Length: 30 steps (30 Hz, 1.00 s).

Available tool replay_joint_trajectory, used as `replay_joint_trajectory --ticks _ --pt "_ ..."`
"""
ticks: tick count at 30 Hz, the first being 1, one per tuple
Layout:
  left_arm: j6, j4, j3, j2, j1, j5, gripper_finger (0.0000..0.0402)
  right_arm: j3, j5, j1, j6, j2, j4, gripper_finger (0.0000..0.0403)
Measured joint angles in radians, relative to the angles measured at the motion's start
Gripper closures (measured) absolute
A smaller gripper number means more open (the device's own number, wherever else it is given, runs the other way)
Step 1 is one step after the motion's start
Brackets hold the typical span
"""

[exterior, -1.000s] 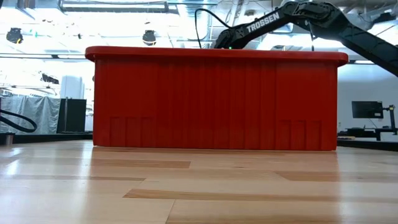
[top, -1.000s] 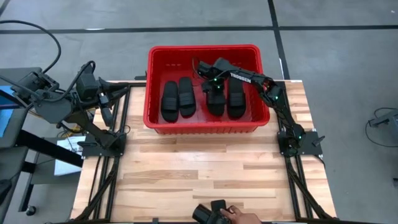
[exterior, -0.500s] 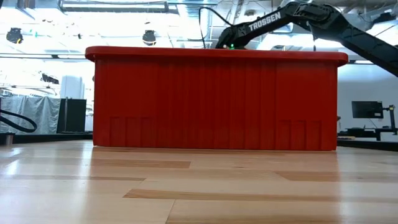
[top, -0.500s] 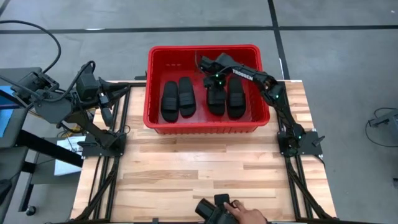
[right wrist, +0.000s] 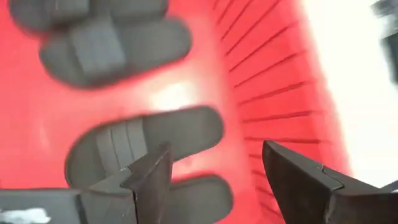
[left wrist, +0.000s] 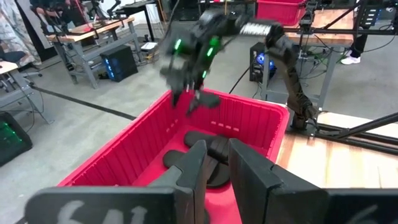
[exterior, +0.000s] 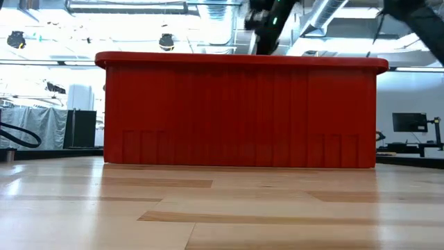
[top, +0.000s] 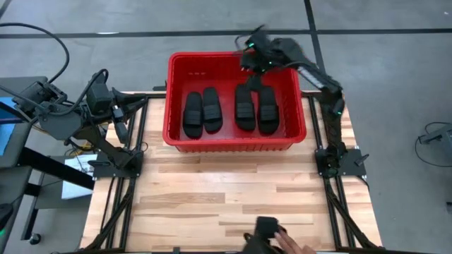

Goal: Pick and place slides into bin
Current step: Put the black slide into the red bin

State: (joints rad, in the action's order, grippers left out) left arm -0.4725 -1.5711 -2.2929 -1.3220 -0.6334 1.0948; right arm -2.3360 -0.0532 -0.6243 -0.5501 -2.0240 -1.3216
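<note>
Four black slides lie flat on their soles inside the red bin (top: 175,67): one pair at the left (top: 202,111) and one pair at the right (top: 256,109). My right gripper (top: 250,59) is open and empty, raised above the bin's far rim; it also shows in the left wrist view (left wrist: 191,102) and the low view (exterior: 266,26). Its own view looks down past its fingers (right wrist: 211,174) at slides (right wrist: 146,146) on the bin floor. My left gripper (left wrist: 216,165) is slightly open, waiting off the bin's left side (top: 131,106).
The bin stands at the table's far edge, its red wall filling the low view (exterior: 239,114). The wooden tabletop (top: 233,190) stretches in front of it. A person's hand (top: 286,245) holds a dark object at the table's near edge.
My right gripper has risen out of the bin from above the right pair of slides and gone toward the far rim, turning as it went. The slides stay lying in the bin. The person's hand at the near edge has shifted right.
</note>
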Motion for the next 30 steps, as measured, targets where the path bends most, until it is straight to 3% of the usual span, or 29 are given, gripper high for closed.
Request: replay_joint_trajectory --ticks 6,12,15,23,26,30 --pt "0.003 0.000 0.000 0.000 0.000 0.009 0.0342 0.000 0.034 0.001 0.171 0.185 0.094 0.0163" --pt "0.016 0.000 0.019 0.010 -0.018 0.098 0.0342 0.000 0.175 0.005 0.353 0.341 0.148 0.0163" --pt "0.015 0.000 0.047 0.038 -0.042 0.131 0.0342 0.000 0.186 0.025 0.426 0.407 0.161 0.0163" --pt "-0.091 0.000 0.197 0.145 -0.111 0.184 0.0343 0.000 0.186 0.176 0.514 0.545 0.155 0.0163" --pt "-0.155 0.000 0.296 0.197 -0.141 0.206 0.0342 0.000 0.119 0.270 0.550 0.576 0.155 0.0163" --pt "-0.264 0.000 0.468 0.279 -0.183 0.245 0.0342 0.001 -0.099 0.426 0.597 0.600 0.155 0.0163"
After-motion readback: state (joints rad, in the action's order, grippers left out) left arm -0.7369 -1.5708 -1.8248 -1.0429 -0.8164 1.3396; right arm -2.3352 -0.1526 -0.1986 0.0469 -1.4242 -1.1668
